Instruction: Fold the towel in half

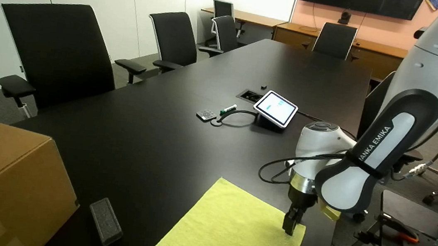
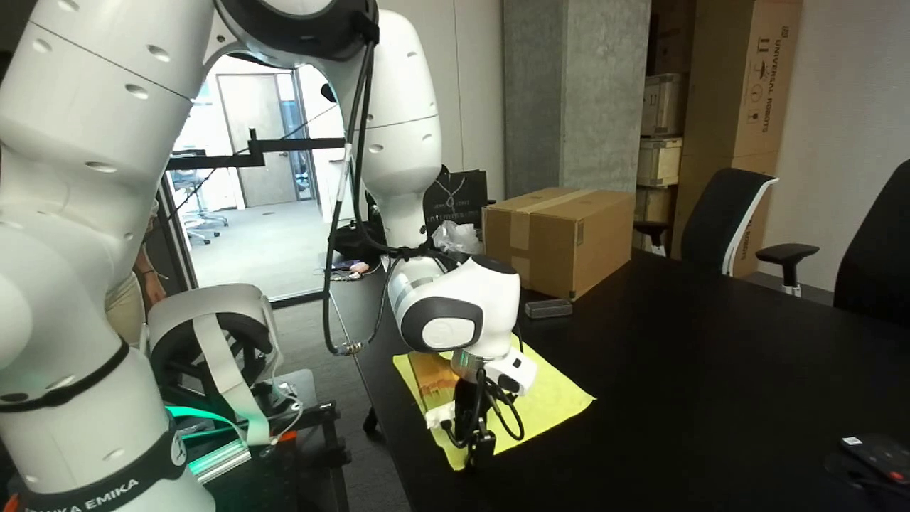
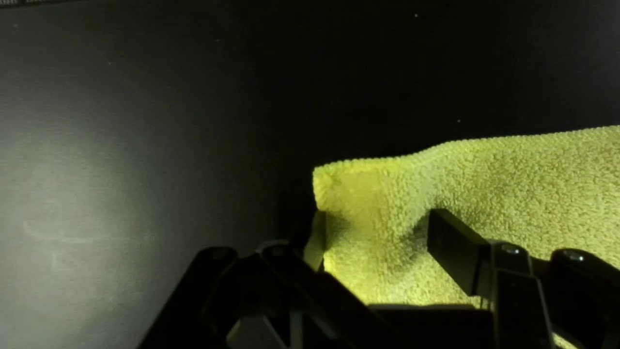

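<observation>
Robotiq gripper (image 3: 377,228) unclenched: fingers (image 3: 455,249) parted, either side of one corner of the yellow towel (image 1: 226,236). From where I stand, left to right: cardboard box (image 1: 11,177) by the conference table's (image 1: 158,140) left edge; towel spread near the right edge; touchscreen tablet (image 1: 276,108) farther off, between both long edges.

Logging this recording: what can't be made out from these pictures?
Near end of the yellow towel: cut off by the bottom edge in an exterior view.
Its middle: behind the arm's wrist in an exterior view.
Text on the touchscreen: too small in an exterior view.
Whether the end effector touches the tabletop: lost in shadow in the wrist view.
</observation>
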Robot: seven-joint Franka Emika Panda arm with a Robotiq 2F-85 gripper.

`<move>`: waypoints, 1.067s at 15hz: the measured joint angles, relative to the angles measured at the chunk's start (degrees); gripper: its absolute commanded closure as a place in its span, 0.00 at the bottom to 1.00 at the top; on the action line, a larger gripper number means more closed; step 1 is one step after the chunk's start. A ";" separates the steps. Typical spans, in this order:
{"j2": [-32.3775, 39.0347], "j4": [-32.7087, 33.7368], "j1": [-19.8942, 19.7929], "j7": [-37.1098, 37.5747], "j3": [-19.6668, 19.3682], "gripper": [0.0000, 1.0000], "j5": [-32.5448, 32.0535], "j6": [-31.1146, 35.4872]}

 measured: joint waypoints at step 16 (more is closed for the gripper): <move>-2.06 0.65 -0.75 -1.16 0.43 0.96 0.00 -6.58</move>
